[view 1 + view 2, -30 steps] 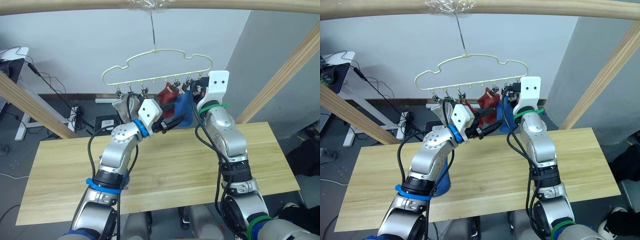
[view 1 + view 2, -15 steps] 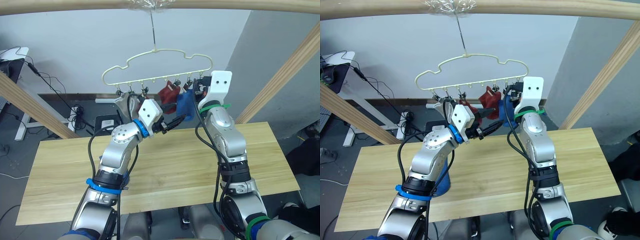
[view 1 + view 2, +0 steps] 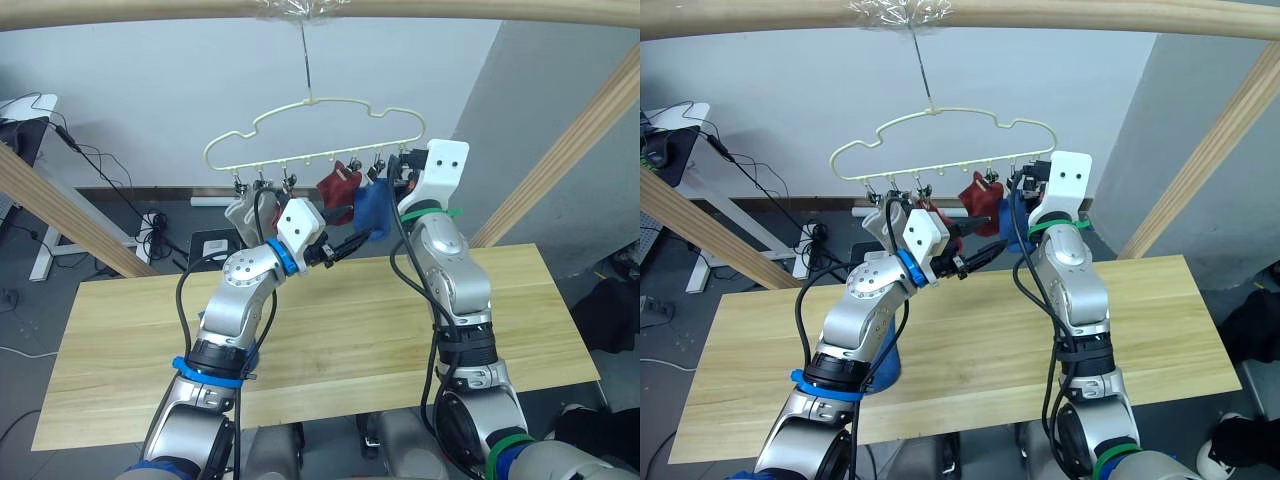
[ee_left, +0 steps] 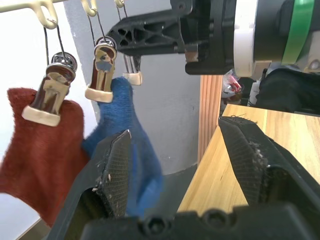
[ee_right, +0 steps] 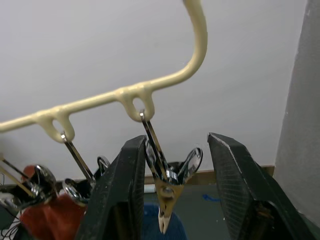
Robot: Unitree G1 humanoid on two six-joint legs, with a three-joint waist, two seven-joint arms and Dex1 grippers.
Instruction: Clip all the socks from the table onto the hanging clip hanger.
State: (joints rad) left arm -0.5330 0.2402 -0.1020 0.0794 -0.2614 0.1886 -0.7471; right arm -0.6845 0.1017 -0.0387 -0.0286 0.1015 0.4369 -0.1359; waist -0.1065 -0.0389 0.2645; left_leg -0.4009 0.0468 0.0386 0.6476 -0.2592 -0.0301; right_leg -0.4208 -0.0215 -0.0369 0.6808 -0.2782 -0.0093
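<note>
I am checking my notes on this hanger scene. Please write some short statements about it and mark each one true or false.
1. A blue sock hangs from a clip on the hanger. True.
2. The left tool is shut on the blue sock. False: its fingers are open, with the sock hanging beside one of them.
3. A red sock hangs next to the blue one. True.
4. The right tool has an end clip of the hanger between its open fingers. True.
5. Several socks lie on the table. False: no sock shows on the visible tabletop.
6. The hanger lies flat on the table. False: it hangs by its hook from a wooden pole.
</note>
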